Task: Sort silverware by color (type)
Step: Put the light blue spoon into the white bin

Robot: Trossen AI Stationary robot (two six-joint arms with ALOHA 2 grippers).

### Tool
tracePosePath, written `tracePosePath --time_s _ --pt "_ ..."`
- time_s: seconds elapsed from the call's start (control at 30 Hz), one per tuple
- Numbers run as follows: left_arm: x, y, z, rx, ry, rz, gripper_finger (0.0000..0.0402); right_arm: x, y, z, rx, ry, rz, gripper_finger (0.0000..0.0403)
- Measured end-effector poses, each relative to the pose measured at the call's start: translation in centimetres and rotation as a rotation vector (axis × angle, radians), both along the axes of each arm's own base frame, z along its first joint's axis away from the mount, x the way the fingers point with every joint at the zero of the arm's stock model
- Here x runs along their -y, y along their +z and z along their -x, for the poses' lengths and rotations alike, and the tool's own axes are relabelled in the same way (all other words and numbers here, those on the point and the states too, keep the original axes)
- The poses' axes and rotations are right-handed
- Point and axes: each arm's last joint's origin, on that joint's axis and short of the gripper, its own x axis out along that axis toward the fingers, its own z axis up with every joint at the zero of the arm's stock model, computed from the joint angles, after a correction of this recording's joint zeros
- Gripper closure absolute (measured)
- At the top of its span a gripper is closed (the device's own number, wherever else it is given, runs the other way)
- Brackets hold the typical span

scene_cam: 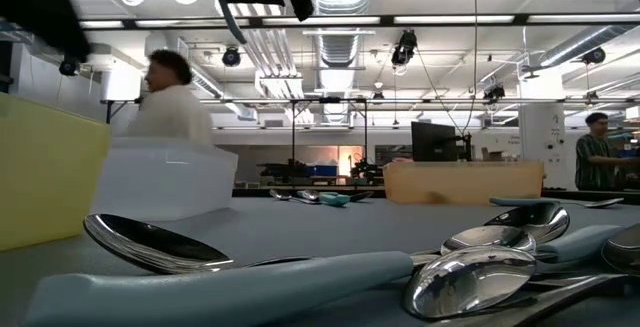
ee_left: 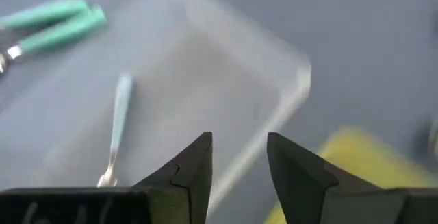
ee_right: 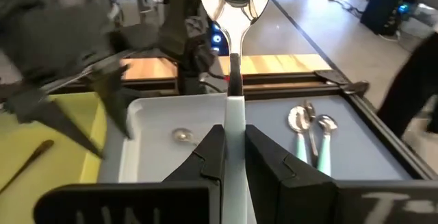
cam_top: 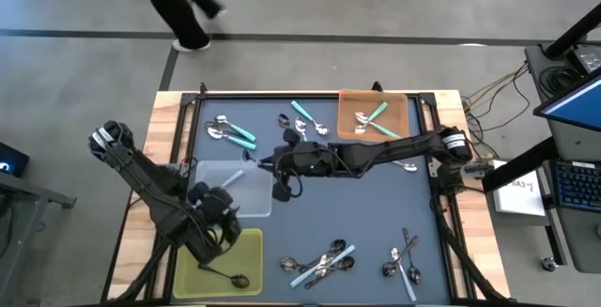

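Mid-sort, with a pale blue spoon (ee_right: 235, 80) clamped in the right gripper (ee_right: 234, 152) and carried toward the clear tray (cam_top: 218, 177) at the table's left centre. Fingers closed tight on the handle, shiny bowl pointing away from the wrist, above the tray's far edge in the right wrist view. Next move, by the look of it: releasing from above the tray, beside the one pale blue spoon (ee_left: 116, 128) already lying inside. Left gripper (ee_left: 238, 162) moving with fingers parted and empty, just short of the clear tray, beside the yellow tray (cam_top: 246, 262) with its dark metal spoon (cam_top: 228, 277). Teal spoons in the orange tray (cam_top: 399, 110); others scattered across the mat, unsorted.
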Motion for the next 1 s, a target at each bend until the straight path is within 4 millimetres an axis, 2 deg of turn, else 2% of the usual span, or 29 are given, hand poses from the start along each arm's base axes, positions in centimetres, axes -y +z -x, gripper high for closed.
tracePosePath --time_s 0.07,0.2,0.5,0.63,0.77,0.87,1.0 --pt "0.2 -0.1 0.0 -0.074 -0.089 0.009 0.0279 0.4 0.1 0.0 -0.011 -0.020 0.005 0.0377" --pt "0.4 -0.1 -0.7 -0.074 -0.221 -0.016 0.0279 1.1 0.4 0.1 -0.036 -0.041 0.007 0.0377" --pt "-1.3 -0.5 -2.3 0.068 -0.186 -0.095 0.0279 2.3 1.2 0.3 -0.112 -0.067 0.012 0.0377" --pt "-3.2 -0.1 -2.6 0.068 -0.195 -0.121 0.0279 2.9 1.6 0.5 -0.138 -0.080 0.013 0.0376" --pt "-6.3 1.4 -2.5 0.083 -0.167 -0.151 0.0280 3.6 1.5 0.6 -0.156 -0.100 0.002 0.0376" --pt "-8.8 2.5 -1.5 0.118 -0.125 -0.159 0.0286 3.9 1.3 0.7 -0.182 -0.107 0.002 0.0376" --pt "-11.5 3.4 0.8 0.206 -0.057 -0.145 0.0300 4.0 1.0 0.9 -0.216 -0.116 -0.011 0.0376"
